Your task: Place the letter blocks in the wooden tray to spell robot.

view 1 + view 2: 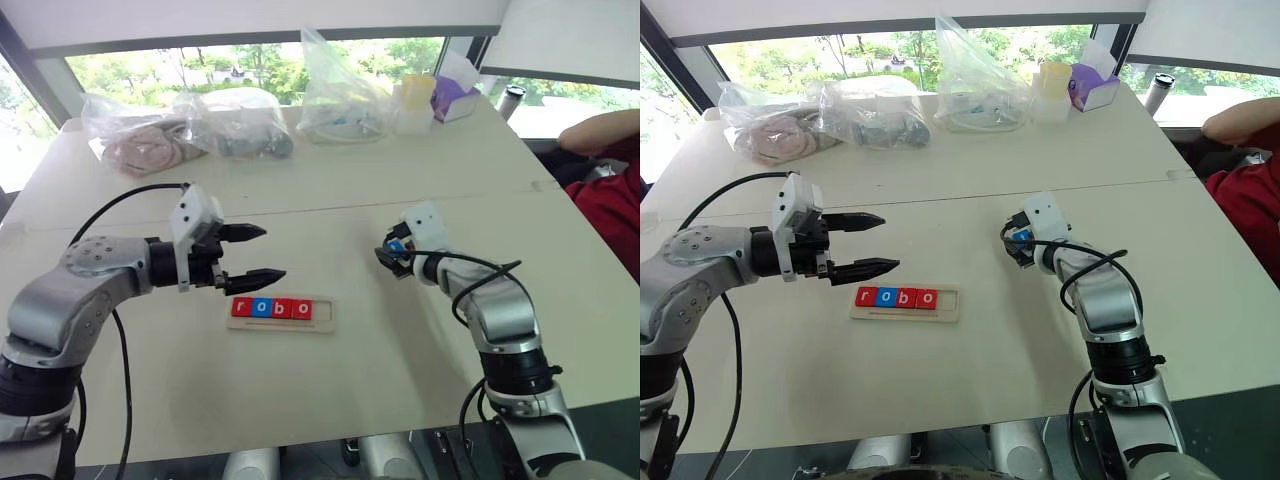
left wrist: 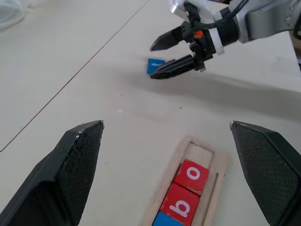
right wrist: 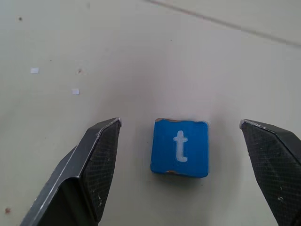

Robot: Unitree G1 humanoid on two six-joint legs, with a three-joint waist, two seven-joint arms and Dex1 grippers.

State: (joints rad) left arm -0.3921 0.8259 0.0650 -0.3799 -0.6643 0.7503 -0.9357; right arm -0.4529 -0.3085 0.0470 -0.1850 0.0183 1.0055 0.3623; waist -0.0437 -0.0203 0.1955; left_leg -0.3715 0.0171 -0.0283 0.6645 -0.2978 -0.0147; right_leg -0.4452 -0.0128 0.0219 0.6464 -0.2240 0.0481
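Note:
The wooden tray [image 1: 322, 312] lies at the table's middle with four letter blocks in it, reading r [image 1: 240, 307], o [image 1: 261, 307], b [image 1: 281, 308], o [image 1: 301, 309]; its right end slot is bare. A blue t block [image 3: 180, 147] lies flat on the table to the right of the tray. My right gripper [image 3: 180, 123] is open, low over the table, with one finger on each side of the t block and not touching it. My left gripper [image 1: 270, 252] hovers open just above and left of the tray, holding nothing.
Several clear plastic bags [image 1: 235, 122] with items, a pale cup [image 1: 417, 95] and a purple tissue box [image 1: 455, 92] line the far edge. A person's arm [image 1: 600, 130] in red rests at the table's right side. A seam [image 1: 300, 207] crosses the table.

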